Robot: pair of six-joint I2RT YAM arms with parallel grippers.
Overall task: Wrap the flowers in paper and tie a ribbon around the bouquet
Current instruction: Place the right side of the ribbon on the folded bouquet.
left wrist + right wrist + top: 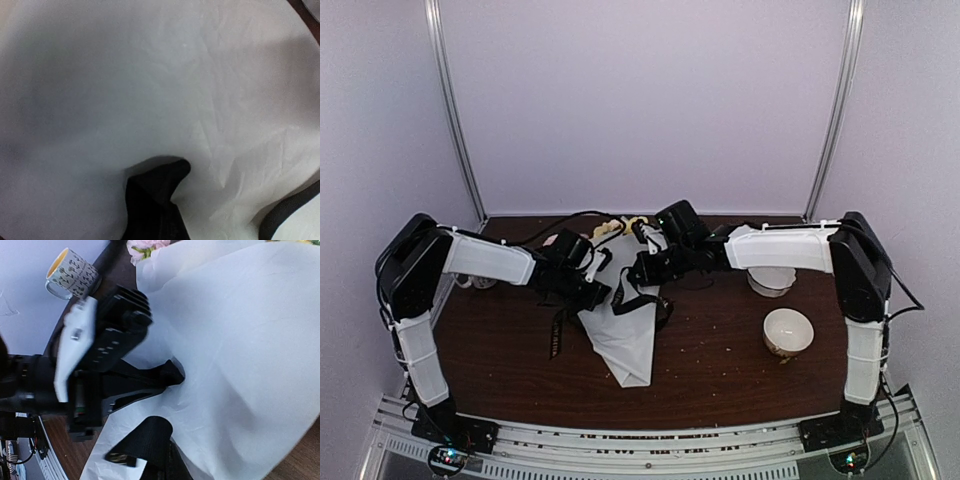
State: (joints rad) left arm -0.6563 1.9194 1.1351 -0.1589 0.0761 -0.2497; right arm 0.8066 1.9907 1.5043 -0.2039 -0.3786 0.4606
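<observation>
Creased pale paper (200, 100) wraps pink flowers (145, 247); left tool (172, 374) touches it, right tool (152, 432) closed.

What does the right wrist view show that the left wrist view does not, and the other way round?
Only the right wrist view: a patterned mug, pink blooms at the edge of the paper, and the left gripper from outside, shut, its tip against the paper. Only the left wrist view: nothing clearly new except a dark curved band in the lower right corner, which I cannot identify. Both: the paper, filling much of each frame, and the left gripper's black tip.
</observation>
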